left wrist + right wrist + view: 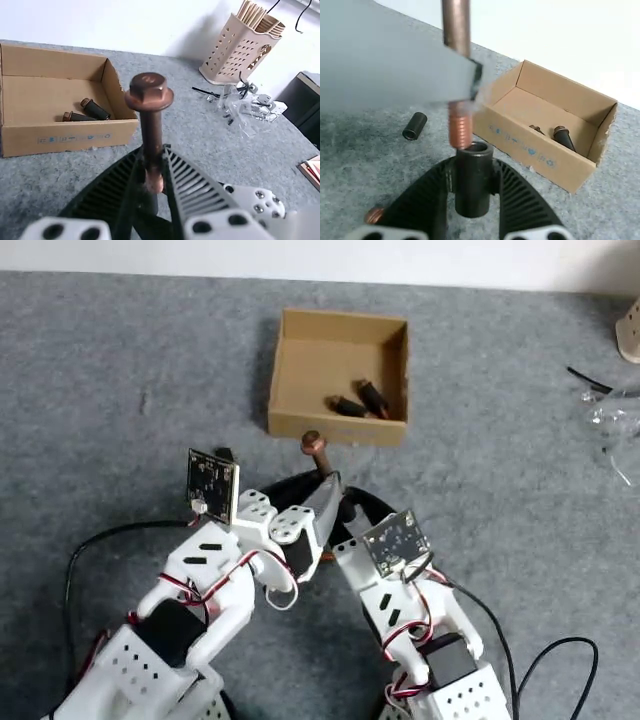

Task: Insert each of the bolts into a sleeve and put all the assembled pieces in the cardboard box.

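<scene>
Nearest to me, the right gripper [473,164] is clamped on a black sleeve [472,185], which it holds upright with the open mouth facing up. Directly above, the left gripper [152,150] is closed on the shaft of a copper bolt [150,95], head up and threaded end down. That end sits at the sleeve's mouth; I cannot tell whether it has entered. A copper-coloured piece [373,216] lies partly hidden on the grey carpet [120,390], just beside the right gripper. A loose sleeve [414,126] lies on its side a little farther off, to the left. Beyond the grippers stands the cardboard box [335,428], with two assembled pieces [348,406] resting against its near right corner. At far right are a beige holder [240,47] and a clear plastic bag [245,105].
</scene>
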Controlling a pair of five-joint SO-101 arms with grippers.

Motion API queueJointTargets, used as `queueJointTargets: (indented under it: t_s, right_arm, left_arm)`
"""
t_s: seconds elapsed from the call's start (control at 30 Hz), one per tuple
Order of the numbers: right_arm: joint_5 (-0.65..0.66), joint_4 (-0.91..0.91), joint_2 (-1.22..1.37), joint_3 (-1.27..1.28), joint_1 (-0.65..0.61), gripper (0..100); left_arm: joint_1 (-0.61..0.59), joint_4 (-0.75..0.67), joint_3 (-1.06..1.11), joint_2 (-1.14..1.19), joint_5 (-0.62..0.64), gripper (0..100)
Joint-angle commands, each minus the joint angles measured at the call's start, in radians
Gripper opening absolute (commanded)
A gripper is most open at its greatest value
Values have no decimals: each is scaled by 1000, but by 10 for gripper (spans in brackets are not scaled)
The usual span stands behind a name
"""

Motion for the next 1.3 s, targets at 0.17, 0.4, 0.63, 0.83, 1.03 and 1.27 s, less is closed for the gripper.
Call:
queueJointTargets:
  t_s: [0.17, 0.4, 0.63, 0.83, 1.03, 1.27]
  right_arm:
    - [-8, -45, -21, 62, 12, 4]
    - [-6, -45, -21, 62, 15, 4]
    - [25, -45, -21, 59, 16, 4]
    - [31, -54, -21, 61, 15, 4]
    - [32, -84, -19, 64, 16, 4]
    - [32, -84, -19, 64, 16, 4]
  left_arm:
    - [-18, -170, 22, 101, -8, 5]
    - [-13, -245, 36, 186, -5, 5]
    - [-8, -206, 27, 186, -2, 5]
    - [45, -11, -62, 186, -2, 5]
    - [56, 11, -59, 188, -6, 5]
    - [54, 6, -30, 188, -8, 5]
